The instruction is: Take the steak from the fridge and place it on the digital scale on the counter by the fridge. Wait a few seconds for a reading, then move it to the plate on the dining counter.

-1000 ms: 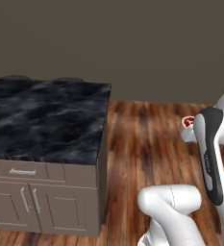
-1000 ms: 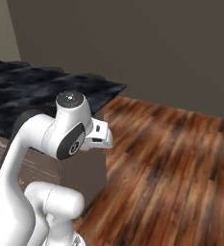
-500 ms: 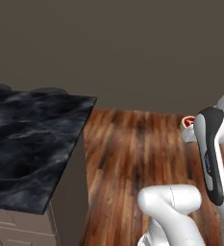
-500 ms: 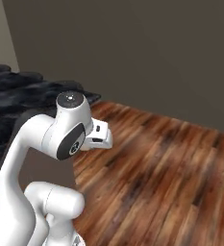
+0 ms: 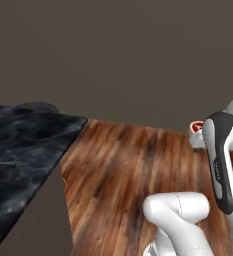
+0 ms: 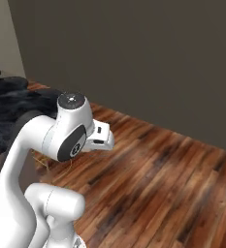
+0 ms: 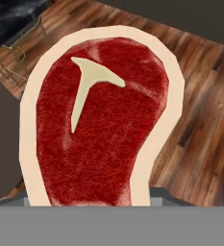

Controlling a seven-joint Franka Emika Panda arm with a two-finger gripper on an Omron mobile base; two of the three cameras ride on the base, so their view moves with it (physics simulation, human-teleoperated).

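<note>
Red steak (image 7: pixel 96 129) sits gripped in my closed pincer (image 5: pixel 197 129), and the black marbled surface (image 5: pixel 18 150) lies off to my left.

Bench (image 5: pixel 23 145) at the left of the left base view, its far corner jutting toward the floor (image 5: pixel 123 170). Floor to the right of the bench, running back to the wall (image 5: pixel 118 55) behind both. Steak (image 5: pixel 196 127) well to the right of the bench, above the floor, tucked against the arm (image 5: pixel 220 160). From the right base view, bench (image 6: pixel 10 104) at the far left, arm (image 6: pixel 61 140) just in front of it, floor (image 6: pixel 163 184) stretching right of the bench to the wall (image 6: pixel 148 58). In the hand view, steak (image 7: pixel 96 120) up close in the gripper, bench (image 7: pixel 12 14) beyond it at upper left, floor (image 7: pixel 205 105) to the right of the steak.
</note>
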